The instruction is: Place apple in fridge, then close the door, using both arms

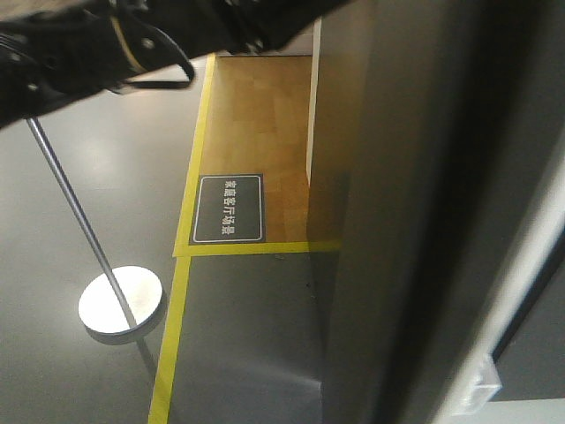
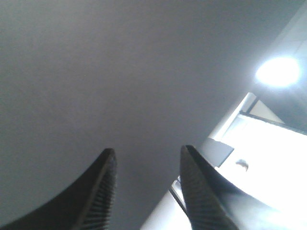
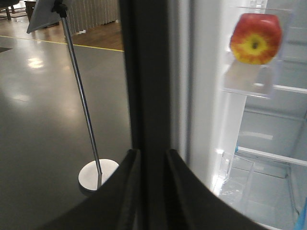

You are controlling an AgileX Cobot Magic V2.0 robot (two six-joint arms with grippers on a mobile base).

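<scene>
Apple (image 3: 255, 38) sits on a clear shelf inside fridge (image 3: 268, 143), at 1 o'clock in right wrist view, red w/ yellow patch around the stem dimple facing cam. White interior, glass shelves below it, lit.

Door (image 3: 146, 76): dark edge runs top to bottom thru mid frame of right wrist view, still ajar since fridge interior shows to the right of it. Right gripper (image 3: 152, 155) fingers a little apart, one each side of the door edge at 6 o'clock; touching or clamping it, can't tell.

Left gripper (image 2: 148, 153): fingers apart, nothing between them, tips close to a flat dark grey panel (image 2: 120, 72) that fills most of left wrist view; contact w/ it can't tell. Bright white fridge inside at 4 o'clock, ceiling lamp (image 2: 278, 72) glare at 2 o'clock.

Front view: dark grey fridge side/door (image 1: 424, 212) fills the right half, blurred. Black arm (image 1: 106, 49) crosses top left at 10-11 o'clock. Sign stand (image 1: 119, 300) w/ round metal base at 8 o'clock, thin pole leaning up-left. Floor (image 1: 79, 177) grey, yellow tape lines (image 1: 181, 291), wood-look patch (image 1: 265, 124) at 12 o'clock, dark floor plate (image 1: 229, 208) w/ white text at centre-left. Same stand (image 3: 91, 158) seen in right wrist view at 8 o'clock.
</scene>
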